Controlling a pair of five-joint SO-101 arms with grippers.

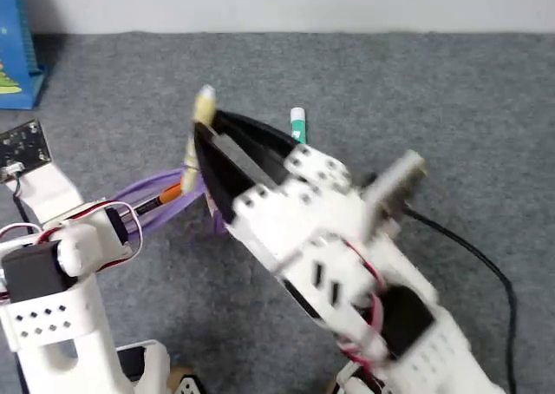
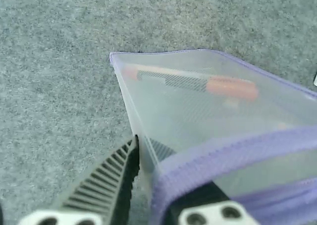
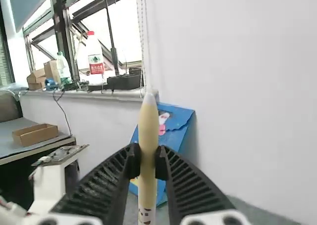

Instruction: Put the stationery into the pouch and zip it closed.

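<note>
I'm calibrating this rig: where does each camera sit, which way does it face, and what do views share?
High view: fixed above the table, looking down; both arms show, the right gripper raised with a cream pen.
Left wrist view: on the left arm, looking down past the left gripper, clamped on the pouch.
Right wrist view: on the right arm, facing the wall past its gripper.
Shared: pen and blue box in high and right wrist views; pouch in high and left wrist.

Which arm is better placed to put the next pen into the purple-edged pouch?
Right. The right end effector is shut on a cream-coloured pen, close beside the translucent purple-edged pouch in the high view. The left end effector is clamped on the pouch's edge, so it is occupied.
</note>
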